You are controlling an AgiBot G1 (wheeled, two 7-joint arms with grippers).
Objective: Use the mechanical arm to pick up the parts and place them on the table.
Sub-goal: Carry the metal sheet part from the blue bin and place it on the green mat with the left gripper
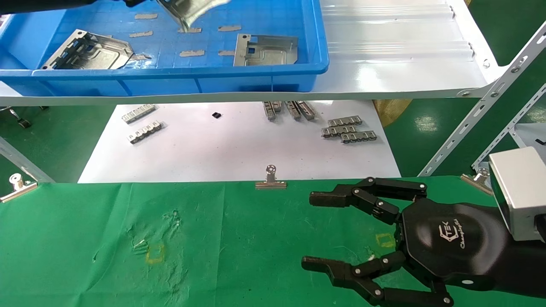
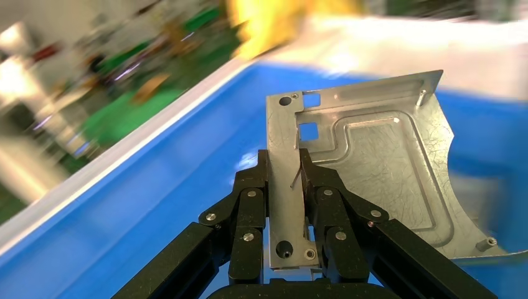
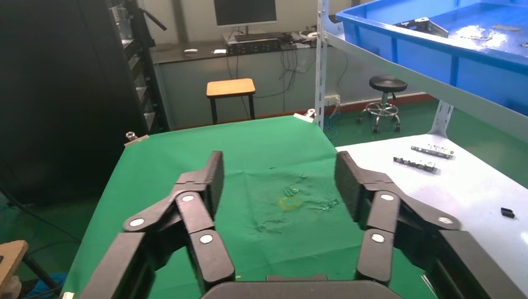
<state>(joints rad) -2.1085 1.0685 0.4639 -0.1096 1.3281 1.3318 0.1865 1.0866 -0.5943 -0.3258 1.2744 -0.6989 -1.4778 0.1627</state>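
Observation:
Above the blue bin my left gripper [image 2: 284,163] is shut on the bent edge of one of the parts [image 2: 380,168], a silvery stamped plate; in the head view that plate [image 1: 194,9] hangs at the top edge, lifted off the bin floor. Two more parts [image 1: 91,51] [image 1: 265,50] lie flat inside the bin. My right gripper [image 1: 308,231] hovers well above the green table [image 1: 239,238] at the right, open, with nothing between its fingers [image 3: 208,180]. Its black palm with the white logo faces up.
The blue bin [image 1: 170,74] stands on a glossy white shelf board [image 1: 396,64]. Below it, a white sheet [image 1: 239,157] carries small toothed strips [image 1: 347,130]. Binder clips [image 1: 270,179] line the table's far edge. A slanted perforated shelf brace [image 1: 482,106] stands at the right.

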